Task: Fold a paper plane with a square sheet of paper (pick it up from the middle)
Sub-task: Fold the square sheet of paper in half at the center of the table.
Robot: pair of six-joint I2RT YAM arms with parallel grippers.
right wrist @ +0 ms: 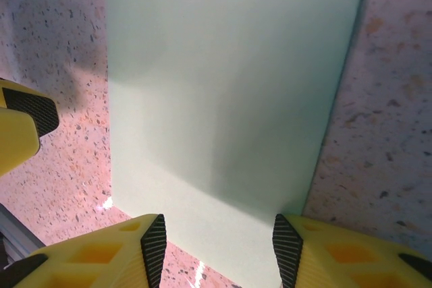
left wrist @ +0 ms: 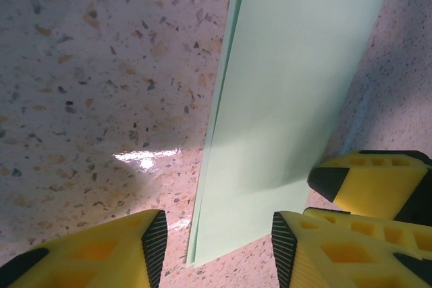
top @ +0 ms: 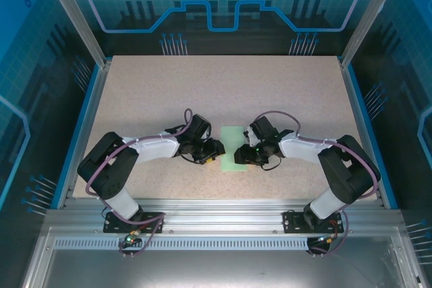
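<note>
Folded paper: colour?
The folded paper is plain pale mint green, unmarked; best in right wrist view.

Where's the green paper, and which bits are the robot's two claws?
green paper (top: pixel 231 138), top view, on the bare far half of its face.
left gripper (left wrist: pixel 219 244), left wrist view, midway between its yellow fingertips.
right gripper (right wrist: pixel 220 247), right wrist view, midway between its yellow fingertips.

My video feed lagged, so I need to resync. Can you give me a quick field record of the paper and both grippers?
paper: pale green sheet, flat on the table, a narrow rectangle with two layers showing along one long edge
left gripper: open, low at the sheet's left side
right gripper: open, low at the sheet's right side
grip: sheet not lifted
plane: no pointed tip yet
</note>
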